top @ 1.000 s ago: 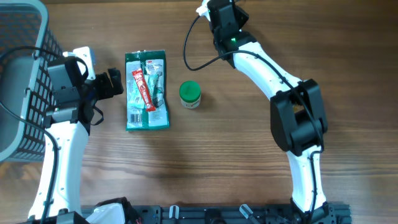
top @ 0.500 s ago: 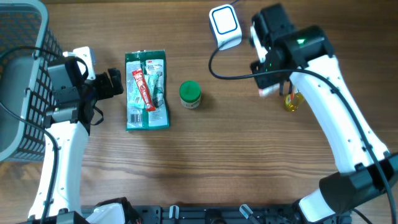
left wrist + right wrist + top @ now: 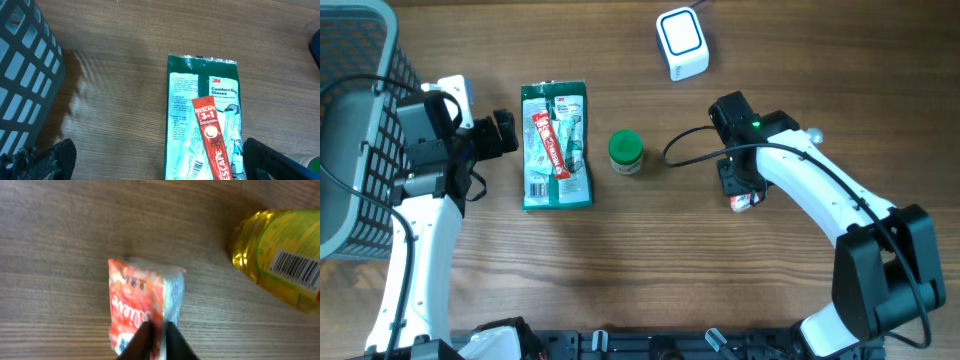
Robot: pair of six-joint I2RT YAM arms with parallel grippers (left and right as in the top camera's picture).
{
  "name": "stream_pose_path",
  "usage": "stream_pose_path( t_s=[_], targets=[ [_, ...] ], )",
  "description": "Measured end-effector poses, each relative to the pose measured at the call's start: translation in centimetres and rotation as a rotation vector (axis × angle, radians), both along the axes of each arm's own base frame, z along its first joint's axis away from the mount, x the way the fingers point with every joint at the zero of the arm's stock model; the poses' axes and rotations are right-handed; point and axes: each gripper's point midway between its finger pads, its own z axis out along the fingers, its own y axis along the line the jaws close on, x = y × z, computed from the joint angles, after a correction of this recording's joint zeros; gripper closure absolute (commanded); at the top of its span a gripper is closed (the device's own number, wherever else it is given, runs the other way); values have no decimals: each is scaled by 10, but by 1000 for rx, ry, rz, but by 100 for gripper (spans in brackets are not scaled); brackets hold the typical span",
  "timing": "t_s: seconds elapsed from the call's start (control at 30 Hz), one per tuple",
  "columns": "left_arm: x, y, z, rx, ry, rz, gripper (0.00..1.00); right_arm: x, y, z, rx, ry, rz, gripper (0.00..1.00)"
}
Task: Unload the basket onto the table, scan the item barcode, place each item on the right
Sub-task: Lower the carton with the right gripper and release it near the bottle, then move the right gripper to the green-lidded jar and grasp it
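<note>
Soft, even light from above, shadows faint. Right wrist view blurred: orange packet [image 3: 140,295] and yellow bottle [image 3: 280,250] smeared. Left wrist view sharp.

basket [image 3: 355,150] far left | glove pack [image 3: 542,190], sachet [image 3: 550,143] on it | green-lidded jar [image 3: 625,151] beside | yellow bottle [image 3: 280,255] standing up

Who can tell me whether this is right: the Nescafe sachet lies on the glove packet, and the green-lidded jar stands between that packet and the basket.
Not quite. The Nescafe sachet does lie on the glove packet, but the green-lidded jar stands on the packet's other side, away from the basket; the overhead view shows it.
</note>
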Motion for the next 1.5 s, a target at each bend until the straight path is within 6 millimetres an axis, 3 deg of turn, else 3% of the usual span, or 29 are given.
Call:
stream_pose_path(
  t_s=[0.03,0.13,0.2,0.27,0.37,0.5,0.57,0.7,0.83,0.93,1.03,1.07,1.1,1.2,1.27,1.5],
  targets=[
    [0,0,0,0,0,0,0,1,0,0,2,-7,-4,48],
    [0,0,0,0,0,0,0,5,1,0,4,-20,-5,44],
    [0,0,0,0,0,0,0,10,8,0,42,-40,-4,52],
    [0,0,0,0,0,0,0,13,30,-2,162,-37,2,71],
    [0,0,0,0,0,0,0,2,54,-2,303,22,-21,72],
    [0,0,0,0,0,0,0,7,64,-8,368,-3,-86,73],
    [0,0,0,0,-1,0,0,4,62,-24,372,-20,-93,71],
    [0,0,0,0,0,0,0,-15,32,-55,245,-20,-123,72],
    [0,0,0,0,0,0,0,-5,3,-54,84,-104,-158,70],
    [0,0,0,0,0,0,0,-5,-14,-52,-5,-128,-171,62],
    [0,0,0,0,0,0,0,-7,-17,-50,-35,-113,-130,22],
    [0,0,0,0,0,0,0,-3,-8,-48,11,-101,-92,4],
    [0,0,0,0,0,0,0,4,10,-43,99,-93,-48,0],
    [0,0,0,0,0,0,0,21,61,-33,357,-118,28,0],
    [0,0,0,0,0,0,0,26,77,-28,445,-132,55,0],
    [0,0,0,0,0,0,0,44,96,-16,539,-208,91,0]
  ],
)
